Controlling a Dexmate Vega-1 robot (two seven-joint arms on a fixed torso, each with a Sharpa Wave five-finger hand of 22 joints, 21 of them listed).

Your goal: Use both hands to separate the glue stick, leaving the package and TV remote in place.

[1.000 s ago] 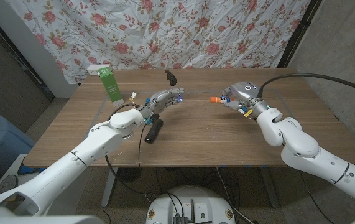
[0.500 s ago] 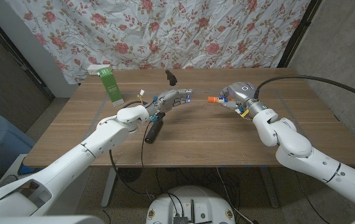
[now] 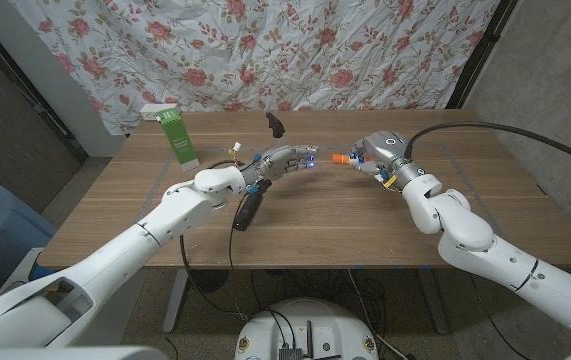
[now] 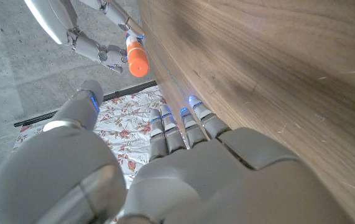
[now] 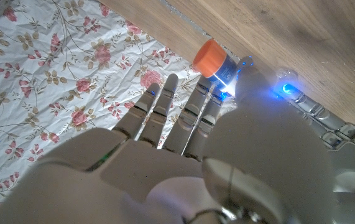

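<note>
Glue stick (image 3: 348, 159), a small white tube with an orange cap, is pinched in the right hand (image 3: 374, 158) above the middle of the long brown wooden table (image 3: 365, 215), its capped end pointing toward the left hand (image 3: 287, 160). The left hand holds nothing; its fingers are stretched out and close together, their tips near the cap but not touching it.

Going by size after the table: one green and white flat package (image 3: 175, 133) stands near the far left edge; one black TV remote (image 3: 247, 209) lies on the wood just beside the left forearm; one small dark object (image 3: 275, 122), too small to identify, sits near the far edge; then the one glue stick.

The tube looks light, rigid and smooth, so it will likely slip or twist under a loose hold. I judge the best purchase for the left hand is around the orange cap, pulling straight along the tube while the right hand keeps the body pinched firmly. Package and remote lie well apart from the meeting point.
</note>
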